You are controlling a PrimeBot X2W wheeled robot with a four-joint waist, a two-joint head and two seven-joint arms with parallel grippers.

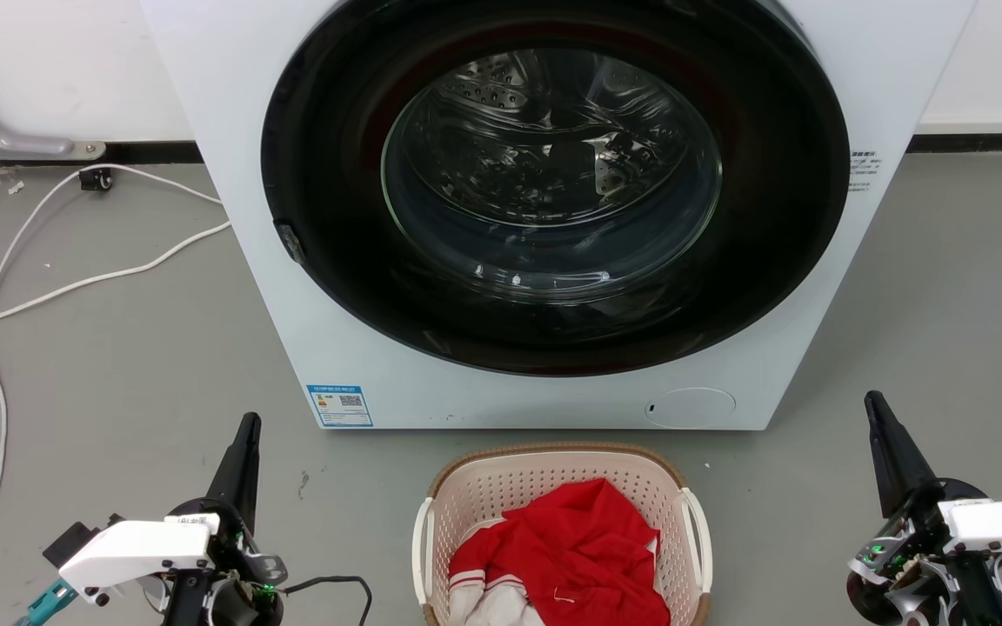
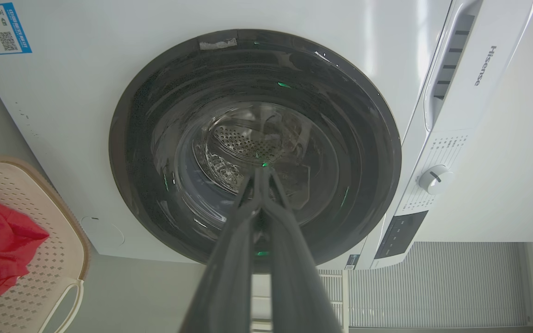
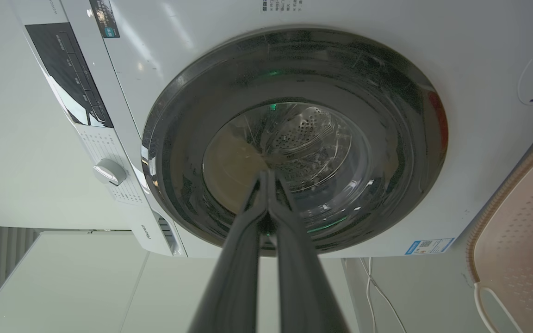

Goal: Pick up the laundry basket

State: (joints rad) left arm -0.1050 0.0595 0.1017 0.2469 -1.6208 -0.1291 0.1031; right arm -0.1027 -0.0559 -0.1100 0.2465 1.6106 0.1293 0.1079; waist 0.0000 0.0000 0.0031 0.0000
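one laundry basket (image 1: 553, 487) on grey floor (image 1: 118, 365) before washer (image 1: 249, 130).

laundry room, front-loading washer (image 1: 536, 217), laundry basket (image 1: 553, 487), bare grey floor (image 1: 118, 374)

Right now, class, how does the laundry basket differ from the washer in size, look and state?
The washer is far larger than the laundry basket. The washer is white with a dark round door; the laundry basket is perforated cream with a brown rim. The washer's door is shut, while the laundry basket is open-topped and holds red clothing. Both stand on the grey floor.
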